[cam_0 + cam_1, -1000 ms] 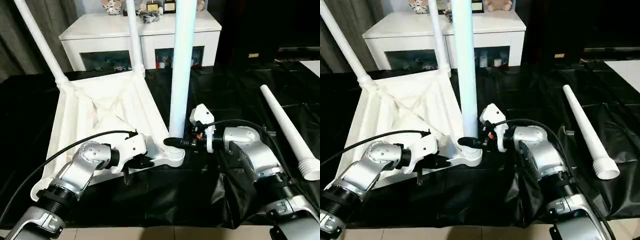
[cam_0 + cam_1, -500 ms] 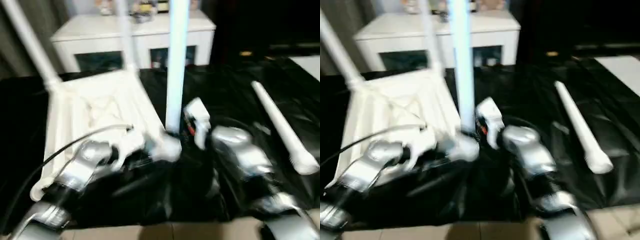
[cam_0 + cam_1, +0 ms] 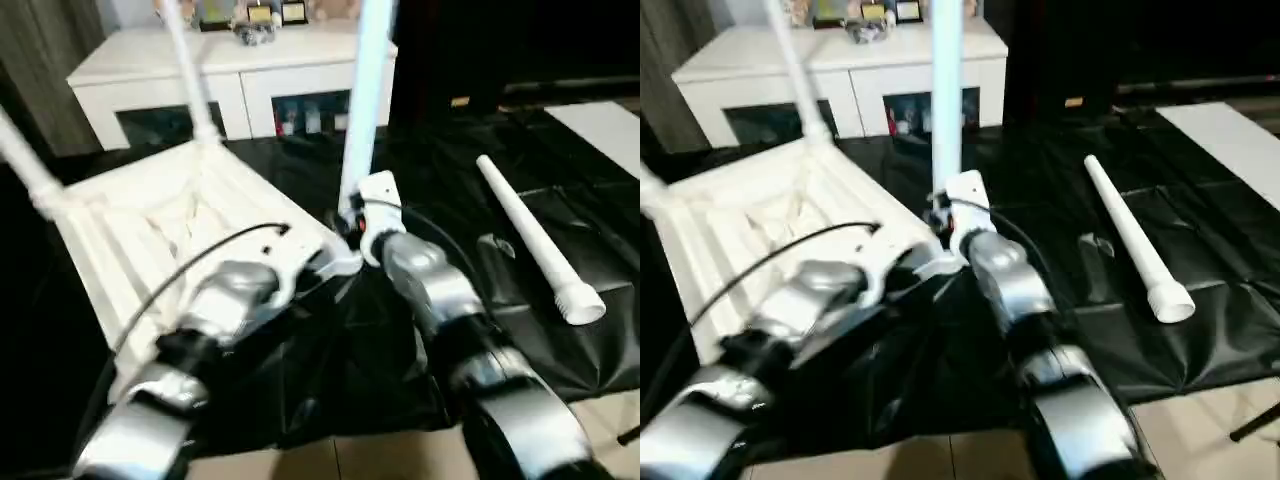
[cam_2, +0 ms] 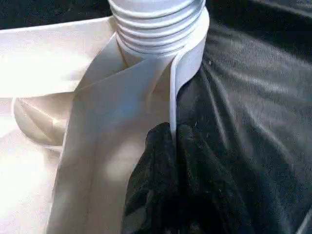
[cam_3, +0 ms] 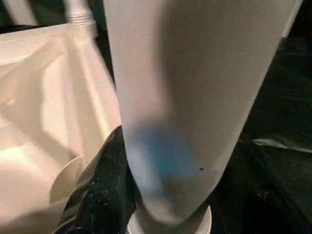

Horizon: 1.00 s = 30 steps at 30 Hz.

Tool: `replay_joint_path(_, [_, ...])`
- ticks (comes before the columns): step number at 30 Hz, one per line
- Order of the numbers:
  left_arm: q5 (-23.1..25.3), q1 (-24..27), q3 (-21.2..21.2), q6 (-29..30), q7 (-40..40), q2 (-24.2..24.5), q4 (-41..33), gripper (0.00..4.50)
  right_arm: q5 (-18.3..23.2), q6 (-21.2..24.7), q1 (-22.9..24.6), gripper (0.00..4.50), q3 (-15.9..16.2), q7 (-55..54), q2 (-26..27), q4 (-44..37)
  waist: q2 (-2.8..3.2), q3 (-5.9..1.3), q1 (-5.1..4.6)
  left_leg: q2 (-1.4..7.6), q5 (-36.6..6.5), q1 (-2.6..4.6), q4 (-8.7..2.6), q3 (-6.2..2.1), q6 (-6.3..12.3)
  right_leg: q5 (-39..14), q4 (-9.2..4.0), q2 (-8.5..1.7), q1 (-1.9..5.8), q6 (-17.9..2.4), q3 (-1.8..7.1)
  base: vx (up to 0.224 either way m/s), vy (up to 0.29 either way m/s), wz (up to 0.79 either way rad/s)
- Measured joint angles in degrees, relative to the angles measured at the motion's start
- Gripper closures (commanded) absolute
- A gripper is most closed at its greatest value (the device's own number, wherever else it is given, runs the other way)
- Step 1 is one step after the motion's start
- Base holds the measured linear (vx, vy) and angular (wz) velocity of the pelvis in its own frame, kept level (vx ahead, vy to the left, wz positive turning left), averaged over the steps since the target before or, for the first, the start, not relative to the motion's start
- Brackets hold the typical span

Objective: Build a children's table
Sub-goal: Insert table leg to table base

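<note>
A black sheet covered the work surface, and behind it stood a white cabinet with glass doors. On the sheet, at the robot's left, the white tabletop lay upside down with its ribbed underside showing. Three legs rose from its corner sockets: the far-left leg, the far leg in front of the cabinet, and the near leg at the corner closest to the grippers. The fourth leg lay loose on the sheet at the robot's right, well apart from the tabletop, its ribbed end toward the robot. The left gripper was closed on the thin edge wall of the tabletop just beside the socket where the near leg's ribbed end sat. The right gripper was at the base of the near leg with its black fingers closed around the tube.
</note>
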Motion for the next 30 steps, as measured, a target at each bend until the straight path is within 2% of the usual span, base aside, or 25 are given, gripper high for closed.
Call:
replay_joint_path(3, [-0.05, -0.05, 0.00, 1.75, 1.17, -0.94, -0.29, 4.50, 0.39, -0.20, -0.81, 2.66, -1.00, -1.87, 0.46, 1.70, -0.12, -0.09, -0.18, 0.00, -0.04, 0.28, -0.04, -0.11, 0.07, -0.02, -0.36, 0.02, 0.44, 0.03, -0.15, 0.000, 0.000, 0.00])
replay_joint_path(7, [-0.02, -0.05, 0.01, 2.60, 1.41, -0.89, -0.62, 4.50, 0.42, -1.33, -2.10, 2.66, -1.10, -3.24, 0.67, 4.20, -0.09, -0.06, -0.58, -0.10, -0.09, 0.30, -0.18, -0.47, 0.14, -0.13, -0.91, 0.03, 0.75, 0.21, -0.44, 0.000, 0.000, 0.00])
replay_joint_path(11, [0.05, -0.05, 0.05, 2.67, 1.90, -0.52, -0.60, 4.50, -0.41, -2.75, -2.86, 2.66, -1.08, -3.53, 0.98, 6.11, 0.03, 0.11, -0.71, -0.15, -0.10, 0.27, -0.17, -0.85, 0.14, -0.21, -0.98, -0.01, 0.80, 0.31, -0.81, 0.000, 0.000, 0.00])
replay_joint_path(15, [0.05, -0.42, 0.54, 2.71, 2.06, -0.28, -0.60, 4.50, -1.46, -4.10, -3.63, 2.66, -0.90, -3.56, 1.22, 7.13, 0.32, 0.32, -0.76, -0.15, -0.10, 0.23, -0.58, -1.24, 0.13, -0.23, -1.68, -0.05, 0.93, 0.33, -1.45, 0.000, 0.000, 0.00])
replay_joint_path(19, [-0.07, -0.65, 0.65, 2.27, 1.77, 0.11, -0.61, 4.50, -1.57, -5.92, -4.02, 2.66, -0.88, -2.07, 1.09, 8.04, 0.55, 0.65, -0.91, -0.18, -0.10, 0.28, -0.95, -1.23, 0.13, -0.23, -1.74, -0.05, 0.84, 0.33, -1.52, 0.000, 0.000, 0.00])
replay_joint_path(21, [-0.53, -0.03, 0.49, 0.96, -1.03, 1.98, -1.66, 4.50, -1.63, -6.54, -3.95, 2.66, -0.05, 4.49, 0.18, 7.74, 0.48, 0.79, -0.98, -0.18, -0.10, 0.16, -1.19, -1.23, 0.13, -0.23, -1.74, -0.05, 0.89, 0.33, -1.54, 0.000, 0.000, 0.00])
replay_joint_path(25, [-2.02, 3.01, -0.10, -1.66, -8.18, 6.82, -6.25, 4.50, -1.55, -6.64, -1.78, 2.66, 3.37, 19.49, -4.37, 3.15, 0.40, 0.65, -0.89, -0.14, -0.10, -0.77, -1.35, -1.16, 0.12, -0.12, -1.17, -0.01, 0.04, 0.16, -1.22, 0.013, -0.007, 0.01])
replay_joint_path(27, [-2.92, 4.42, -0.74, -2.94, -12.30, 9.51, -8.24, 4.50, -1.33, -6.41, 0.43, 2.66, 5.40, 27.54, -7.20, -0.91, 0.19, 0.45, -0.30, -0.08, -0.06, -0.76, -1.07, -0.95, 0.12, 1.00, -0.48, -0.01, -0.13, -0.63, -0.97, 0.058, -0.034, 0.06])
replay_joint_path(30, [-3.93, 6.76, -1.25, -5.80, -18.49, 13.71, -10.90, 4.50, -0.09, -5.69, 2.75, 2.66, 7.36, 36.63, -10.45, -5.46, 0.04, 0.12, 0.40, 0.20, -0.06, -0.57, -1.03, -0.60, 0.11, 1.87, 0.29, 0.08, -0.21, -0.63, -0.63, 0.081, -0.056, 0.12])
